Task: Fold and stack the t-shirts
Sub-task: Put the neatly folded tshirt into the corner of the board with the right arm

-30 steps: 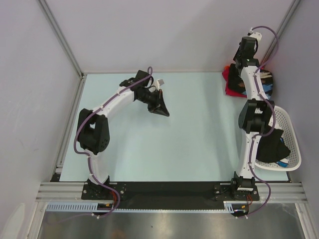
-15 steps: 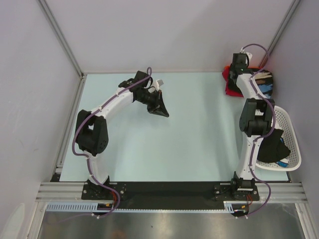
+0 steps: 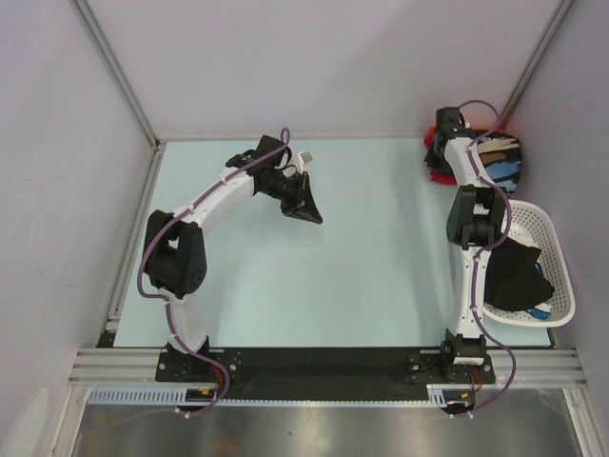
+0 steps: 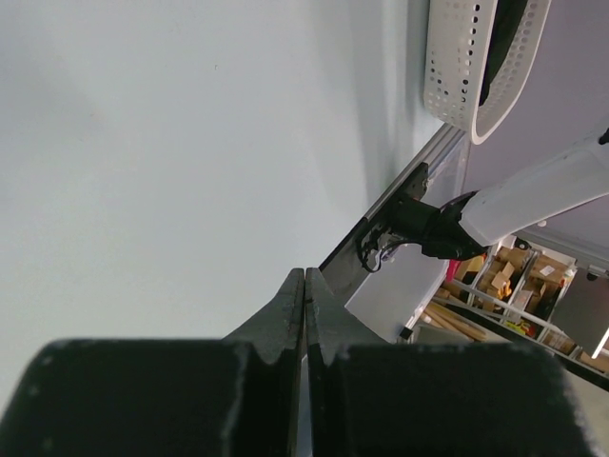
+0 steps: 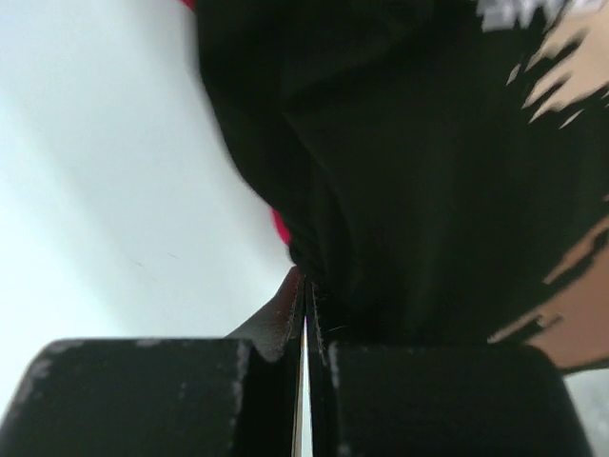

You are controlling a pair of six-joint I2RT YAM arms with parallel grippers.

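Printed black shirt (image 3: 504, 162): lies folded at the far right corner of the table (image 3: 381, 267), on top of a red shirt (image 3: 440, 174) whose edge shows along the left side. The pile's long axis appears to run left to right along the far edge, though the right arm crosses it and hides the middle. The cloth is soft and matte, with a tan and blue print.

Right gripper (image 5: 304, 284): fingers pressed together, tips at the edge of the black cloth (image 5: 428, 143) beside a sliver of red (image 5: 280, 227). Whether cloth is caught between them cannot be told.

Crumpled black shirt (image 3: 519, 276): heaped in a white plastic lattice basket (image 3: 557, 257) at the right edge, lying inside its rim.

Left gripper (image 4: 304, 290): fingers clenched on nothing, over bare pale-blue table near the middle.
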